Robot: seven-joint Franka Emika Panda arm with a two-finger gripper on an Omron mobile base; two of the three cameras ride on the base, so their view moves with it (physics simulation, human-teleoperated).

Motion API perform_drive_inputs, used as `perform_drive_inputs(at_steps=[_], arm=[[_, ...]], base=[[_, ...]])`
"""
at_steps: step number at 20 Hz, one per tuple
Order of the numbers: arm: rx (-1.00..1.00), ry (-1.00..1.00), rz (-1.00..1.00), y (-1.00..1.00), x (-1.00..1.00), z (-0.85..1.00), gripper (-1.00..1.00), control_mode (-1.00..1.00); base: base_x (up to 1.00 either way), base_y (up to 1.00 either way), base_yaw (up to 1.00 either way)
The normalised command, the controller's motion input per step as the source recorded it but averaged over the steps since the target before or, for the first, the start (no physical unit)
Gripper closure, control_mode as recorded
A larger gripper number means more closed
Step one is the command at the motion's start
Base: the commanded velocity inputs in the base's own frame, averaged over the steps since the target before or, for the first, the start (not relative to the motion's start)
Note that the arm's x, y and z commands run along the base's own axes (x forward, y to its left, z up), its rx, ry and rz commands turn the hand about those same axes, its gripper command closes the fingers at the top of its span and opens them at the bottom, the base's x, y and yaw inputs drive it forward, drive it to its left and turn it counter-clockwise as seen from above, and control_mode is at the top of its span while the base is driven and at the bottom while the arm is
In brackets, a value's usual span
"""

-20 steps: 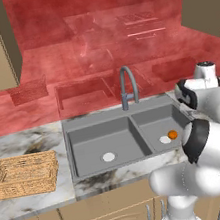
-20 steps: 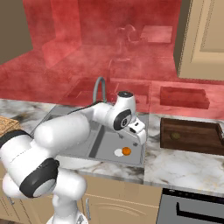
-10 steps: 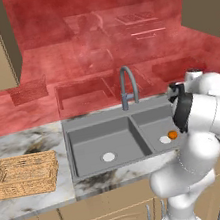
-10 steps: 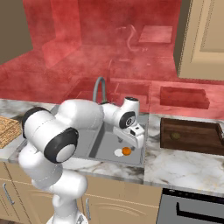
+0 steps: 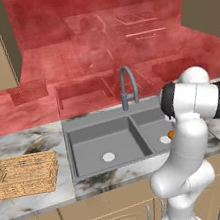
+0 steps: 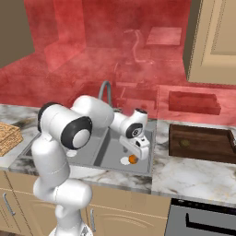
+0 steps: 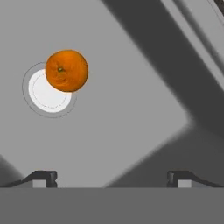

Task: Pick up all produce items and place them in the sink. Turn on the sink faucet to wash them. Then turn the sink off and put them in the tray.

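Orange produce item point(image 7: 66, 70): lying in the sink point(image 7: 131, 122), overlapping the drain point(image 7: 47, 92). Gripper point(image 7: 111, 177): jaws spread wide, empty, above the basin. Next: clear the basin before fetching remaining produce

The white arm bends low over the sink point(image 6: 103, 154), its pincer point(image 6: 138, 152) hanging wide open in the right basin. The orange produce item point(image 6: 132, 159) lies on the basin floor beside the pale drain point(image 6: 125, 160), under the pincer. The faucet point(image 6: 105, 90) arches behind. A dark wooden tray point(image 6: 200, 144) rests on the marble counter point(image 6: 193, 177) to the right.
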Motion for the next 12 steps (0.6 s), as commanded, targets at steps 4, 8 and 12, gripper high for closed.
perform_drive_inputs(at_steps=[4,8,12], arm=[[0.02,0.00,-0.05,0.14,0.45,-0.62,-1.00,-1.00],[0.00,0.00,0.00,0.00,0.43,-0.50,-1.00,-1.00],[0.00,0.00,0.00,-0.01,0.42,-0.34,-1.00,-1.00]], base=[[0.00,0.00,0.00],[0.00,0.00,0.00],[0.00,0.00,0.00]])
